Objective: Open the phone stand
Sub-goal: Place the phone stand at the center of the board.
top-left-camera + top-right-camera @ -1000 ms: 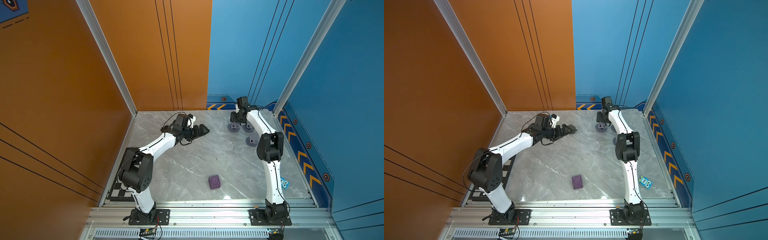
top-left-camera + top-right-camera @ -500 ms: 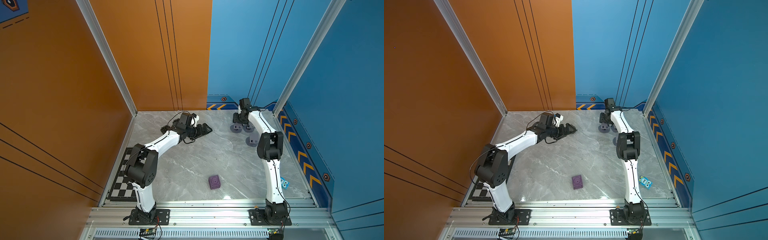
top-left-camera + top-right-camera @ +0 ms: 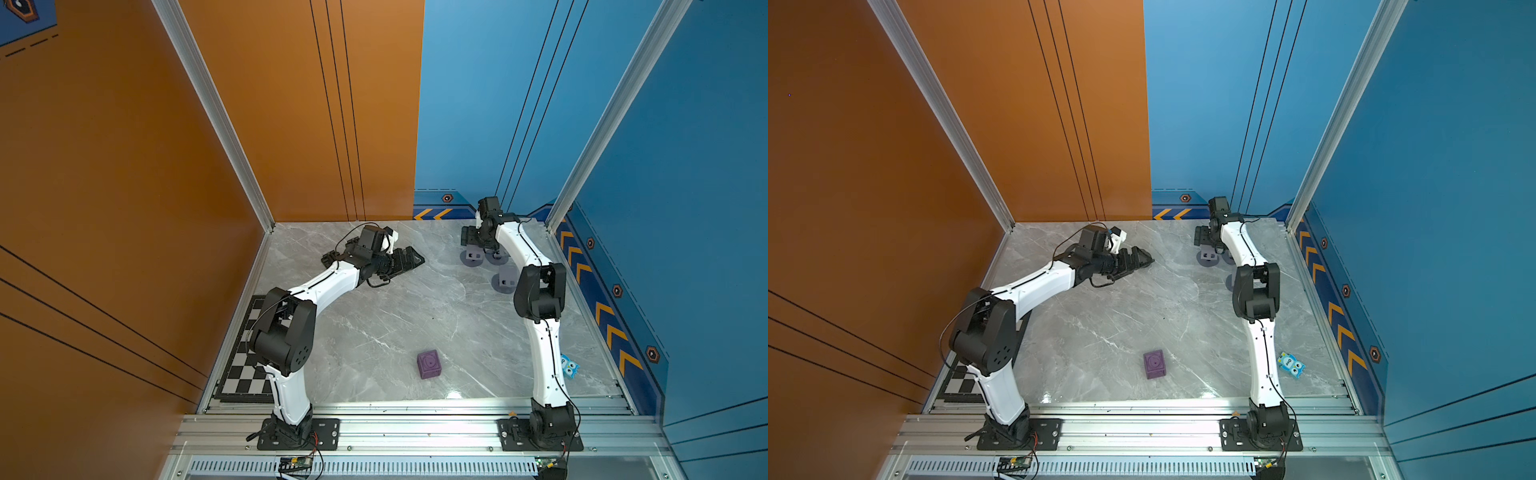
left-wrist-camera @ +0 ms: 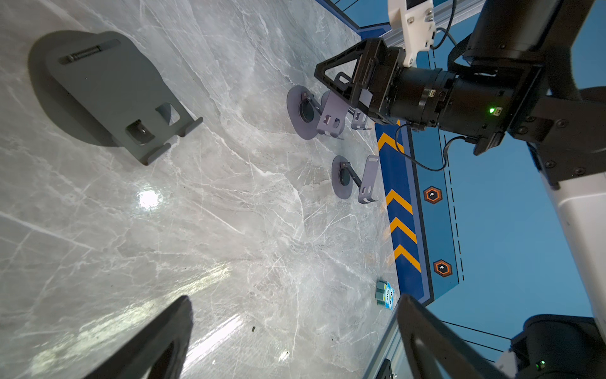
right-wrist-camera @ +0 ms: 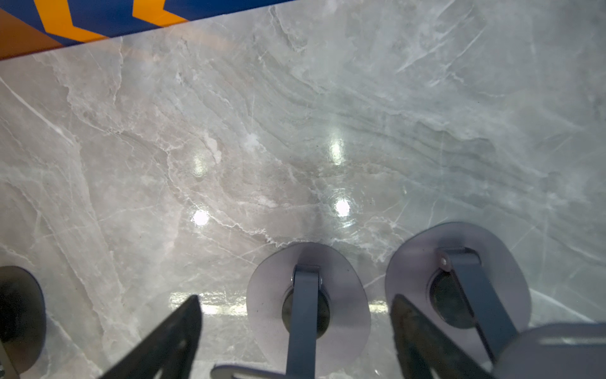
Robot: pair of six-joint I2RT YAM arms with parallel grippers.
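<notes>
Phone stand point(image 4: 108, 88), dark grey, is lying folded flat on the marble table point(image 4: 229, 229) at upper left of the left wrist view. Its hinge pin and lip are showing, and nothing is touching it. At the bottom edge the left gripper point(image 4: 295, 298) is hanging with fingers spread wide and nothing between them, apart from the stand; likely lining up on it. At upper right the right gripper point(image 4: 347, 95) is hovering over three lavender stands point(image 4: 341, 178), all propped open on round bases. They are probably the finished ones, parked together. A blue owl toy point(image 4: 384, 294) is sitting low by the chevron wall.

Right wrist view: the fingers point(image 5: 170, 341) are standing wide apart either side of one lavender stand's arm, touching neither side, so gripping nothing. A second opened stand is showing at lower right. The folded one is only partly appearing here, at the lower left edge.

Both top views: the arms are reaching toward the far wall, left at centre, right at upper right. A purple cube point(image 3: 429, 364) is sitting alone at lower centre. The dark stand is blending into the black left gripper, and I cannot separate them. Only the left wrist view is showing it unopened.
</notes>
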